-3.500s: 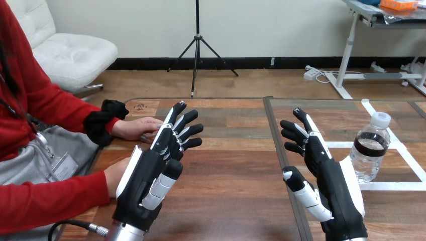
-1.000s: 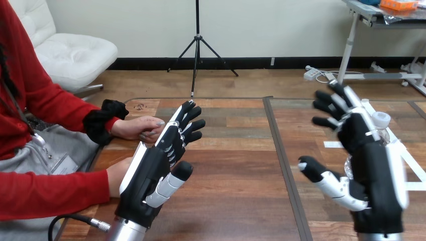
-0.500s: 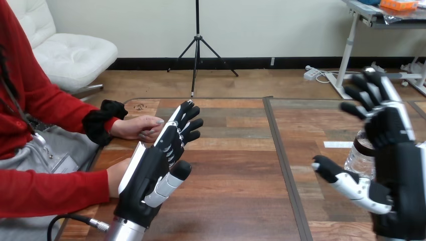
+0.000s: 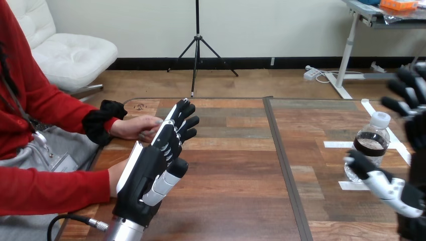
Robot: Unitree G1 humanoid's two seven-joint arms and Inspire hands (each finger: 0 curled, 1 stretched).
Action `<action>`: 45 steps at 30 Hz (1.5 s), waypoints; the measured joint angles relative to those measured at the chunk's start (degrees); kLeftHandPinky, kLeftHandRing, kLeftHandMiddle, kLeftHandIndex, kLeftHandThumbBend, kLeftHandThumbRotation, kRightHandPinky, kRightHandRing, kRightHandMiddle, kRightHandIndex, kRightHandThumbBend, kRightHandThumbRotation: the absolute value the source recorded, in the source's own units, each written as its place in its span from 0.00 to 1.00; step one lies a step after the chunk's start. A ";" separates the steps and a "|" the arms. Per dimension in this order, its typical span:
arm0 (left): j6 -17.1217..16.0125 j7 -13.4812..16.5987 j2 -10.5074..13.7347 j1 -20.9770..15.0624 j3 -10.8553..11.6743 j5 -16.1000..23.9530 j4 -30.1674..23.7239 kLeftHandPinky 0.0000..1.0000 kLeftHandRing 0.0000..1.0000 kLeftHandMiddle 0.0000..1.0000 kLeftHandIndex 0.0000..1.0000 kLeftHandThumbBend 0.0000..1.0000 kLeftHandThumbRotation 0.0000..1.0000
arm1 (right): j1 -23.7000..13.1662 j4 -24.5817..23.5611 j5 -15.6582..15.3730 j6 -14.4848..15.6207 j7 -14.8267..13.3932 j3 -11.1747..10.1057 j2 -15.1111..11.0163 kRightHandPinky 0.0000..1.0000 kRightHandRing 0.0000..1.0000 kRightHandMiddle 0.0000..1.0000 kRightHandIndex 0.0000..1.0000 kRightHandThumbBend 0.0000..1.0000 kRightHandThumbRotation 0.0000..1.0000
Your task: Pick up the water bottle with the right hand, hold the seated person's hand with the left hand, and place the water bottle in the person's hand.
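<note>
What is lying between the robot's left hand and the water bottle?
No object: in the head view, bare table with a dark seam and white tape separates left hand and water bottle.

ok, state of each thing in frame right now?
water bottle: upright on the table, capped, not gripped.
right hand: open, at the bottle.
left hand: open, fingers straight, beside the person's far hand.
person's far hand: resting on the table.

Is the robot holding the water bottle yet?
No, the water bottle stands upright on the table, and the right hand beside it is open, with nothing curled round the bottle.
</note>
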 measured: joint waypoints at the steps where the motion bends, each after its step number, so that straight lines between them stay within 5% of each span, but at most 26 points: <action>1: 0.00 -0.02 0.00 0.00 0.00 0.00 0.00 0.90 0.92 0.96 0.97 1.00 0.87 | -0.10 0.29 0.07 -0.19 -0.05 -0.28 -0.01 0.78 0.85 0.88 0.91 1.00 0.44; 27: 0.00 -1.07 0.15 0.07 0.17 -1.54 -0.10 0.91 0.93 0.97 0.98 1.00 0.89 | -2.64 7.44 2.45 -0.98 1.82 -3.75 -1.40 0.80 0.85 0.88 0.92 1.00 0.37; 45: 0.00 -1.17 0.94 0.25 0.26 -2.31 -1.02 0.90 0.92 0.96 0.97 1.00 0.88 | -7.03 16.98 1.74 -0.29 -0.51 -7.73 -3.23 0.83 0.88 0.90 0.92 1.00 0.40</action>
